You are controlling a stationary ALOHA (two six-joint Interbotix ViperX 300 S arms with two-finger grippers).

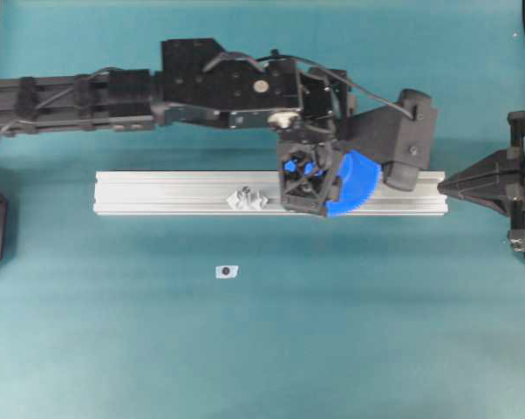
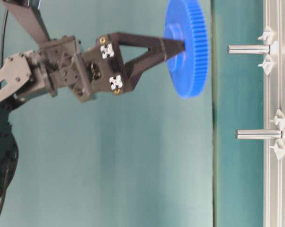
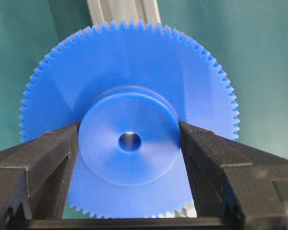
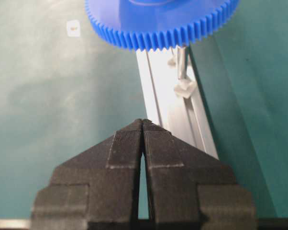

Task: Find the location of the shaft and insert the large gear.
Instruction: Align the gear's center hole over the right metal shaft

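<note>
- Above the long silver aluminium rail (image 1: 184,192) lying across the teal counter (image 1: 245,349), the flat bright blue plastic toothed gear (image 1: 354,185) is carried by the left gripper (image 1: 308,179).
- The left fingers (image 3: 53,158) are clamped on the raised round hub of the gear from both sides, as the left wrist view shows; the small centre hole is seen between them.
- The gear is held clear of the rail: in the table-level view its flat face is turned toward the rail, with a gap between the disc and the pin tips.
- Two slim metal pegs are seen standing out from the rail in the table-level view, each flanked by two small clear faceted blocks.
- One peg (image 2: 249,49) is roughly level with the gear's hub; the other peg (image 2: 258,134) is set further along the rail, away from the gear.
- In the overhead view only one peg with its clear blocks (image 1: 247,199) is uncovered, left of the gear; which of the two pegs is the shaft (image 2: 249,49) cannot be told for certain, though the one under the gear fits.
- The right gripper (image 4: 142,125) is parked just beyond the right end of the rail, its fingers pressed together on nothing.
- A small white sticker (image 1: 227,271) with a dark dot lies on the counter, well apart from the rail.
</note>
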